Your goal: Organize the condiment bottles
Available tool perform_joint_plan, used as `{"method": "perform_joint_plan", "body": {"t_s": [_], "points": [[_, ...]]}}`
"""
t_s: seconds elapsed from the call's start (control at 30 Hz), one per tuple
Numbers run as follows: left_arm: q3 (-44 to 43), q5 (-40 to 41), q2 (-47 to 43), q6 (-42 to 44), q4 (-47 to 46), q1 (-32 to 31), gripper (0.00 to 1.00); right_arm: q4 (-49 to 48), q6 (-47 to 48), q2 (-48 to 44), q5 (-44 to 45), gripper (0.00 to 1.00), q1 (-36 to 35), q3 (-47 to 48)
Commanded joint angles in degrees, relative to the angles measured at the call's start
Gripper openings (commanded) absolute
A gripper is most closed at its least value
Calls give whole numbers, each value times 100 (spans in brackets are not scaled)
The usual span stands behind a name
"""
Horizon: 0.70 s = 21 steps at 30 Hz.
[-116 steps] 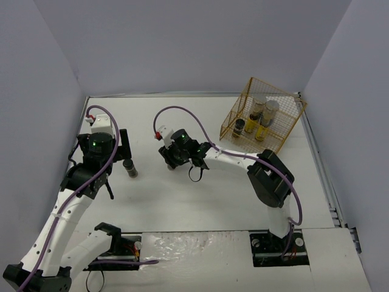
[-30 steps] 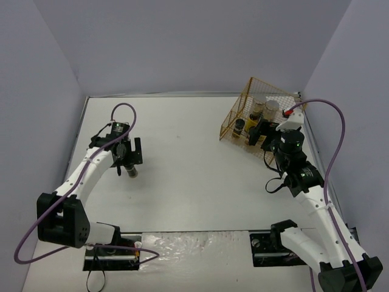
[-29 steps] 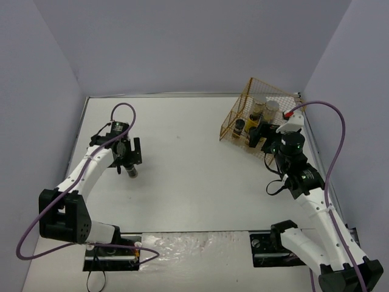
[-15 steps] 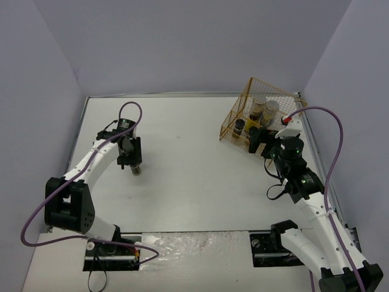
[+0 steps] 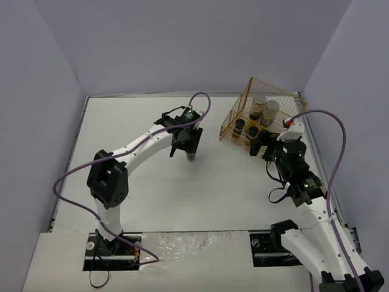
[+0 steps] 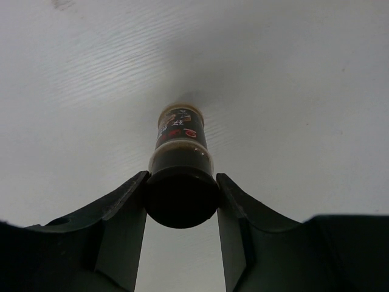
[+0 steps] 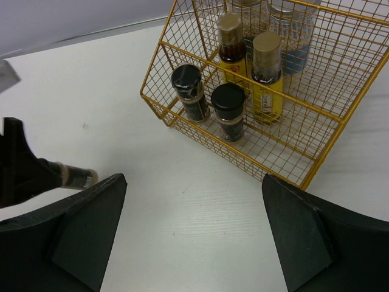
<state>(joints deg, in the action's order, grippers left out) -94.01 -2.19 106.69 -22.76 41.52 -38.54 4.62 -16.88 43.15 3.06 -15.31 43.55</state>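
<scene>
My left gripper [image 5: 191,149] is shut on the black cap of a short dark condiment bottle [image 6: 180,149], which hangs over the middle of the table [image 5: 182,182]. The gold wire rack [image 5: 234,118] at the back right holds the other condiment bottles. On its low shelf are two black-capped ones [image 7: 188,91] [image 7: 229,111]. Two yellow-labelled brown-capped ones [image 7: 266,73] [image 7: 231,45] stand behind, and the pale wide ones [image 7: 285,12] are at the back. My right gripper [image 7: 193,182] stands open in front of the rack with nothing between its fingers.
The rack [image 7: 340,91] tilts against the right wall, close to the right arm [image 5: 295,161]. Grey walls close in the table on three sides. The left arm [image 5: 140,146] stretches diagonally across the table's left half.
</scene>
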Motion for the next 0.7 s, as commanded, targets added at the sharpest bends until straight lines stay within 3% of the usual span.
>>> {"method": "perform_joint_plan", "body": {"t_s": [0.0, 0.23, 0.33, 0.5, 0.67], "points": [[-783, -139, 406, -16, 198, -403, 16, -165, 27, -101, -109, 91, 11, 55], [-1040, -238, 813, -9, 269, -620, 23, -120, 19, -52, -180, 91, 2, 4], [-935, -177, 824, -37, 228, -645, 43, -120, 43, 80, -246, 91, 9, 53], [-823, 140, 329, -95, 90, -655, 87, -111, 52, 383, -701, 92, 9, 229], [-956, 512, -296, -57, 194, -628, 94, -129, 252, 972, -960, 93, -141, 585]]}}
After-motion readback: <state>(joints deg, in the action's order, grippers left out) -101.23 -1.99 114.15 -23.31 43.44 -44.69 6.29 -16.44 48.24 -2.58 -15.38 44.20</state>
